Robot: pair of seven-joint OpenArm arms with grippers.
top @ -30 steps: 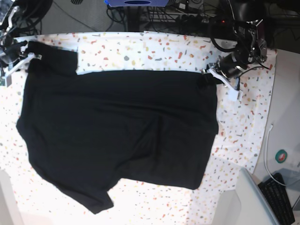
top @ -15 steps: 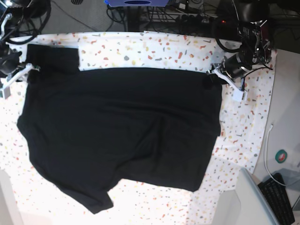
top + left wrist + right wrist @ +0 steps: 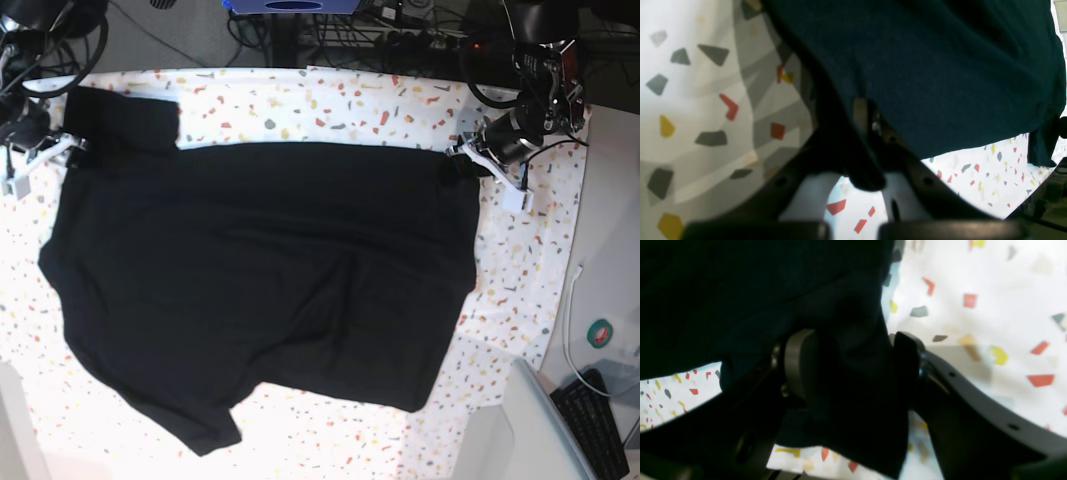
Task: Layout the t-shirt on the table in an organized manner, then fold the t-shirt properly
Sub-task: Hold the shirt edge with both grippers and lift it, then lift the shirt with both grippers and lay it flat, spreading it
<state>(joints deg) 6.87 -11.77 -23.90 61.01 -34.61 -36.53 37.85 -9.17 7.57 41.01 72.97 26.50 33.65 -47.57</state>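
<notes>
The black t-shirt (image 3: 260,290) is spread across the table (image 3: 350,105) for flattening. Its two o'clock corner is pinched by the left gripper (image 3: 468,165). At ten o'clock, cloth is seen between the right gripper's (image 3: 853,370) spread fingers (image 3: 800,363).

Beyond the far edge we see grey floor (image 3: 170,35) strewn with dark cables (image 3: 340,35). At lower right a black keyboard (image 3: 600,420) lies beside a white cable (image 3: 570,330)

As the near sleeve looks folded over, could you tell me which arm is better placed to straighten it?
Probably the right: the right gripper sits on the same side as that sleeve with its jaws apart, while the left gripper is shut on the opposite corner of the t-shirt.
</notes>
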